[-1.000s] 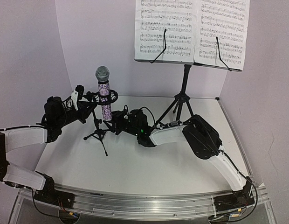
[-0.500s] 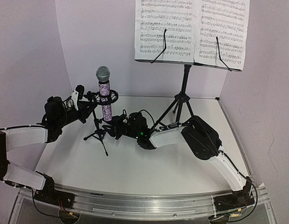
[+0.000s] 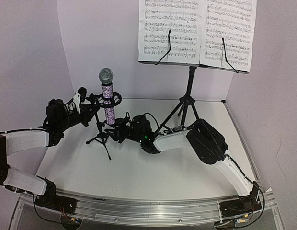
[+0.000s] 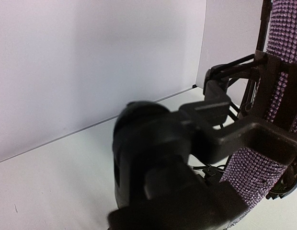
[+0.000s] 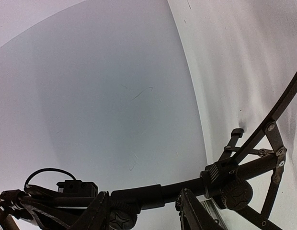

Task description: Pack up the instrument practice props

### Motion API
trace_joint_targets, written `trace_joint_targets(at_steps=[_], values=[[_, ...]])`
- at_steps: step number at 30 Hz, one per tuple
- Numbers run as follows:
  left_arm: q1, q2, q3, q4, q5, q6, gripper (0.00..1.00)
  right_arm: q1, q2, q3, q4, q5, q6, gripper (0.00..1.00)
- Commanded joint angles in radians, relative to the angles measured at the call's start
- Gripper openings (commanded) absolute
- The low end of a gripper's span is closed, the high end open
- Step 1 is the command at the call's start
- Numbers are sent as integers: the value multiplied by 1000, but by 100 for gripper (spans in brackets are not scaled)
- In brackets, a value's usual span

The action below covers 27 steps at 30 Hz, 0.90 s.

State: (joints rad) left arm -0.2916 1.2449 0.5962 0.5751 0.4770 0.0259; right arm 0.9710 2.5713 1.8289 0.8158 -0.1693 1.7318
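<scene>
Mic stand (image 3: 100,136): L gripper (image 3: 86,103) clamped on its top joint. R gripper (image 3: 112,131) jaws apart, low by the stem, gripping nothing. Glitter mic (image 3: 108,98) upright in clip, stand on table (image 3: 139,172) rear-left. Sheet music (image 3: 196,28) on music stand (image 3: 189,91), back right.

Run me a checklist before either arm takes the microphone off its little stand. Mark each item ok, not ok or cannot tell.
1. Microphone upright, held by the small mic stand: ok.
2. Stand's feet down on the table: ok, as far as the top view shows.
3. Left gripper shut at the stand's top: ok. Whether it really clamps the stand: cannot tell.
4. Right gripper jaws apart, low by the stand's pole: ok. It is not on the microphone.
5. Sheet-music pages resting on the music stand, clear of both arms: ok.
</scene>
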Motion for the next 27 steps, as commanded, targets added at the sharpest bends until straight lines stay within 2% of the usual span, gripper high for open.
trace_joint_targets(at_steps=[1, 7, 9, 13, 17, 25, 27], values=[[-4, 13, 19, 8, 24, -32, 0, 20, -59, 59, 44, -52, -40, 46], [-5, 13, 16, 8, 23, -31, 0, 21, -116, 2, 43, -51, -109, 55], [-4, 14, 14, 12, 22, -32, 0, 21, -129, -18, 44, -42, -113, 53], [-5, 16, 13, 15, 24, -33, 0, 21, -113, -12, 43, -35, -86, 41], [-4, 10, 10, 14, 23, -31, 0, 21, -90, 12, 44, -23, -71, 35], [-4, 4, 7, 13, 25, -30, 0, 6, -60, 24, 41, 3, -52, 39], [-4, 6, 5, 13, 27, -30, 0, 3, -56, 41, 32, -3, -54, 35]])
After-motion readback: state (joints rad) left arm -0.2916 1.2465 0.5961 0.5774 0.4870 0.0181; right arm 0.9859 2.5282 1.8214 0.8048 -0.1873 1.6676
